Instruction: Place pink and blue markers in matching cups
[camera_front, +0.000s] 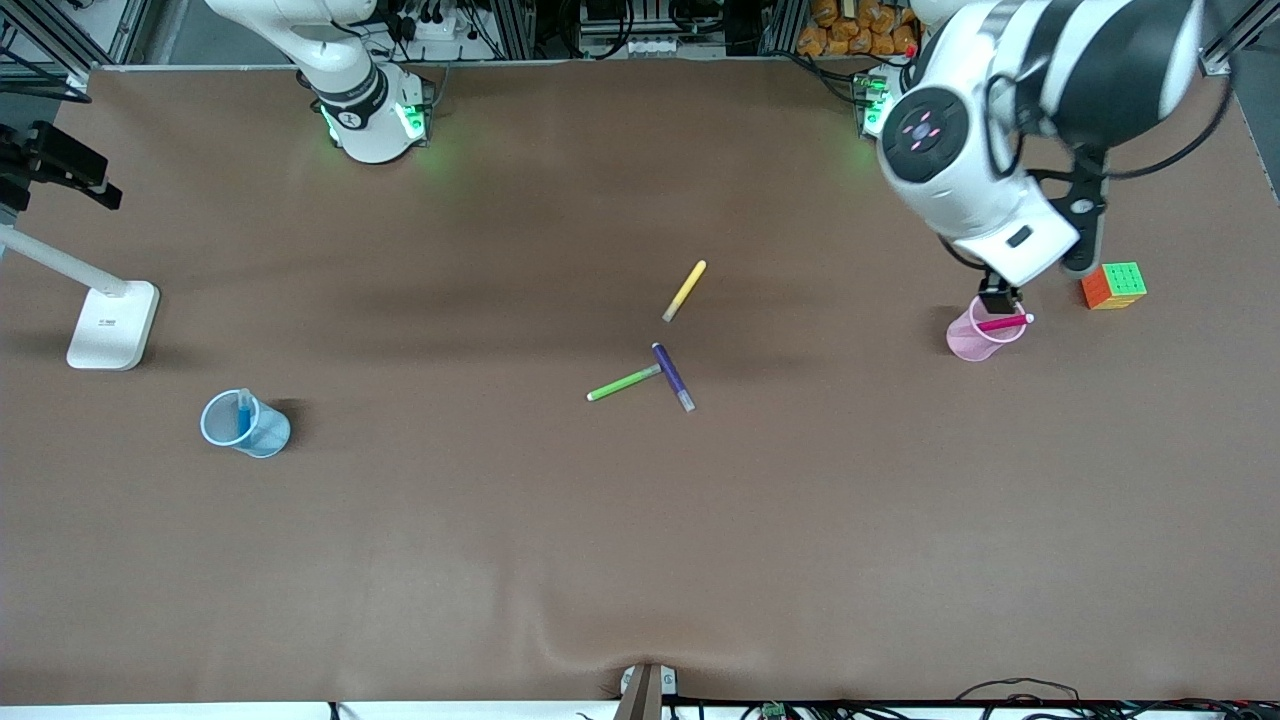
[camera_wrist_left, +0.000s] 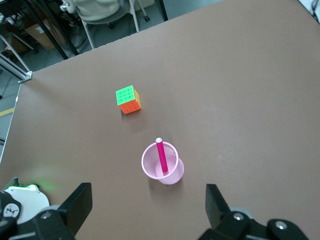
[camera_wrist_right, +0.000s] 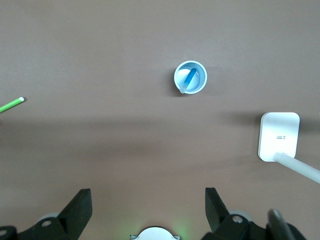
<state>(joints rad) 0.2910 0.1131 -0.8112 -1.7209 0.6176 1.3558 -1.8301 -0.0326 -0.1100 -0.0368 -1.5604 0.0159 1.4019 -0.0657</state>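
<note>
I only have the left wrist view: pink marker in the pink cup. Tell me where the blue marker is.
Observer: The blue marker stands inside the blue cup, toward the right arm's end of the table.
Operator: Report the right pincer.
Observer: The right pincer is open and empty, over bare table near that cup.
Operator: List what's lying loose.
Observer: A yellow pen, green pen and purple pen lie mid-table, green touching purple.

table (camera_front: 500, 560) brown | pens: yellow pen (camera_front: 685, 290), green pen (camera_front: 624, 383), purple pen (camera_front: 673, 377) | pink cup (camera_front: 972, 338), blue cup (camera_front: 245, 425) | cube (camera_front: 1113, 285) | possibly a lamp base (camera_front: 113, 324)
</note>
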